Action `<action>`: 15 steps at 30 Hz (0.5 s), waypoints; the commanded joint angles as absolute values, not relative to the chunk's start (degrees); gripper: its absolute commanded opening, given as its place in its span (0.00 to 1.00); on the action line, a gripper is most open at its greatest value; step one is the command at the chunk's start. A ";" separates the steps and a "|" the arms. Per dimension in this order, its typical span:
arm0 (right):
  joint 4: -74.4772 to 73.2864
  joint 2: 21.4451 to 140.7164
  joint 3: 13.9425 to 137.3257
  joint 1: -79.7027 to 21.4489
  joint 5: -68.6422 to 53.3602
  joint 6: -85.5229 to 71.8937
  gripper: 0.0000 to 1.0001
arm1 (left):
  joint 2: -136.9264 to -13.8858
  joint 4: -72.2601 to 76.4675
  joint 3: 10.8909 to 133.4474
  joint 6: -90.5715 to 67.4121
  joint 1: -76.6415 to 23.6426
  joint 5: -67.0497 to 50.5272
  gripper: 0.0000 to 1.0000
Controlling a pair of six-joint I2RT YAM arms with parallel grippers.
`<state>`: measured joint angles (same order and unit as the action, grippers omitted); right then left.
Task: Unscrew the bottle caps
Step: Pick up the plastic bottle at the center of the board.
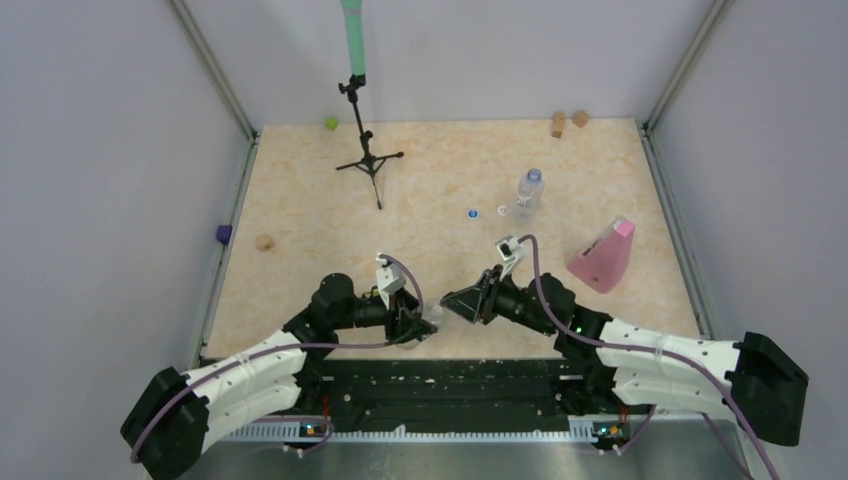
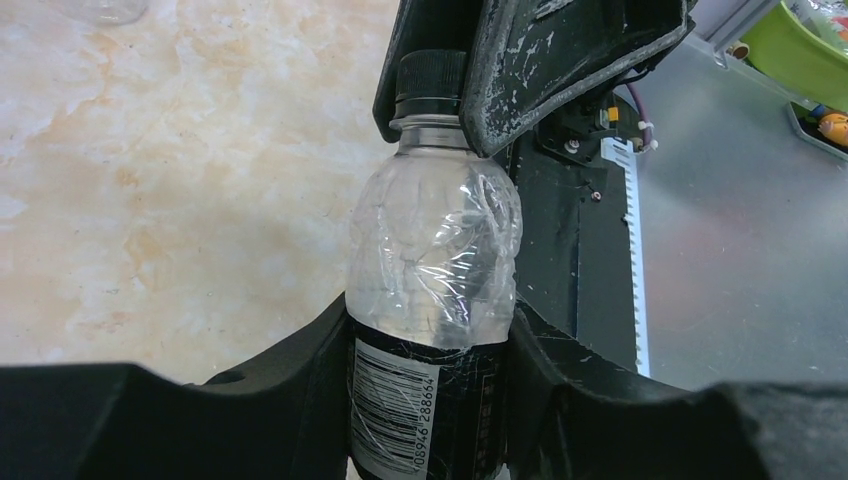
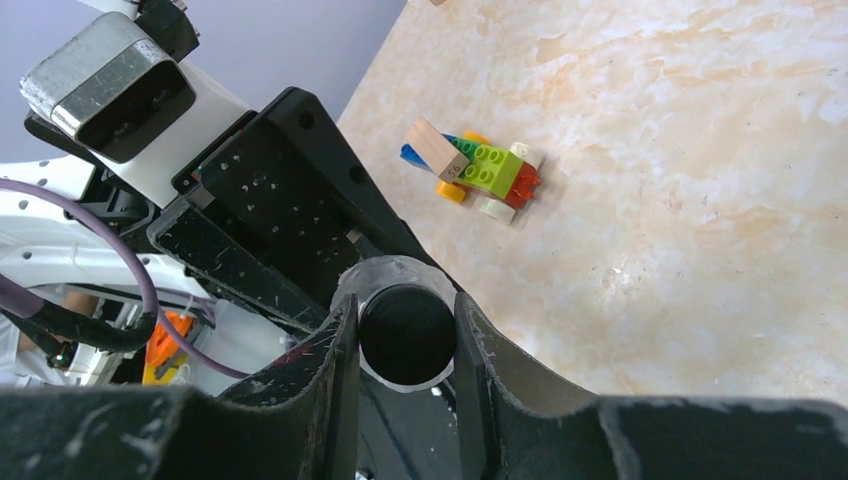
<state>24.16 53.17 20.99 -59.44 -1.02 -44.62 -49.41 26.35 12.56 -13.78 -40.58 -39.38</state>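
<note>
Your L gripper (image 2: 430, 330) is clamped round the bottle (image 2: 432, 240) at its label, w/ your R gripper (image 3: 407, 320) pinched tight on its black cap (image 2: 432, 72).

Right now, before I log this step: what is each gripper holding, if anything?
Left gripper: closed on the bottle, around its body.
Right gripper: closed on that bottle's black cap.

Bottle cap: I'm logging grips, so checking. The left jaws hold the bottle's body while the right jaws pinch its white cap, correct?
No: the cap is black, not white; the left wrist view shows it. The left jaws do hold the bottle by its body, and the right jaws pinch the cap.
</note>
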 commanded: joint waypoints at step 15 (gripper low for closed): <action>6.28 40.88 23.28 -54.45 -11.04 -41.91 0.67 | -51.51 12.90 18.25 -2.67 -47.68 -28.76 0.08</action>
<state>12.47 44.99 20.99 -58.28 -5.39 -43.11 -51.13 16.08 14.44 -8.34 -43.79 -32.51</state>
